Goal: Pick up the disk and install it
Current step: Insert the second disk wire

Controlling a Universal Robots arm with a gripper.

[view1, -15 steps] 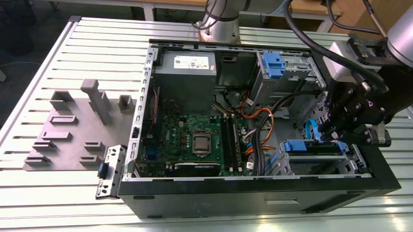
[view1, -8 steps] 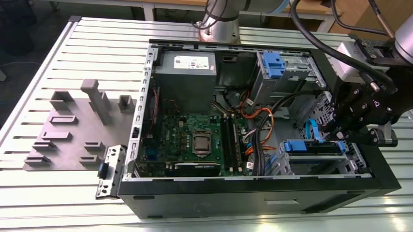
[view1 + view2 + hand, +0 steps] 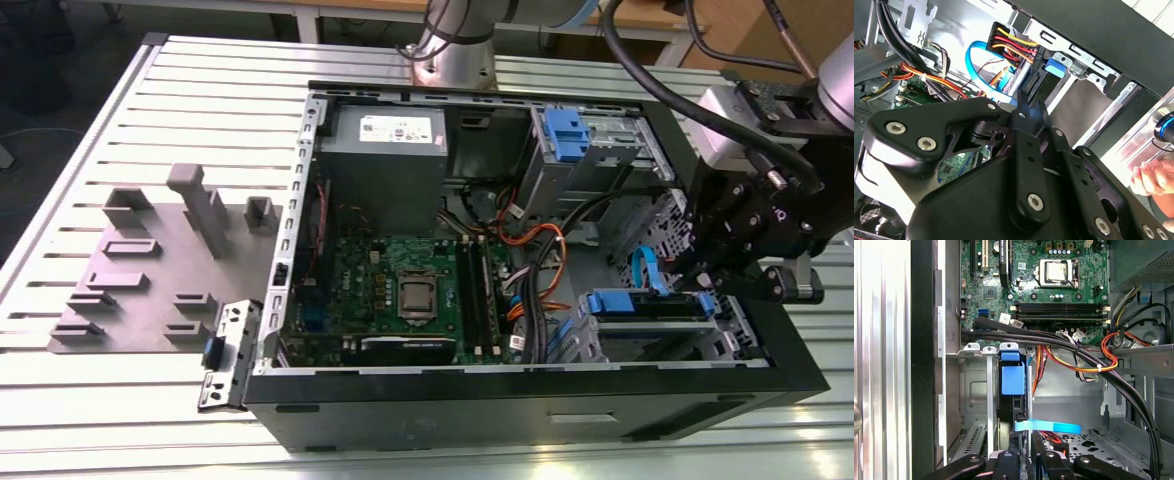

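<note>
1. The disk stands on its thin edge inside the open computer case, in the metal drive cage at the case's front corner, beside the green motherboard.
2. It looks hard and stiff, and likely a bit heavy for its size. The metal sides look smooth, so it may slip. It should not be bumped — the parts inside can break.
3. The blue plastic rails look like the best place to hold it, one on each long side.
4. Its long side runs down into the cage, with the blue tab end up by the cage's top edge.
5. The gripper sits right at the disk's end near the blue flat cable — its jaws are close together near the disk's thin edge, not holding it.
</note>
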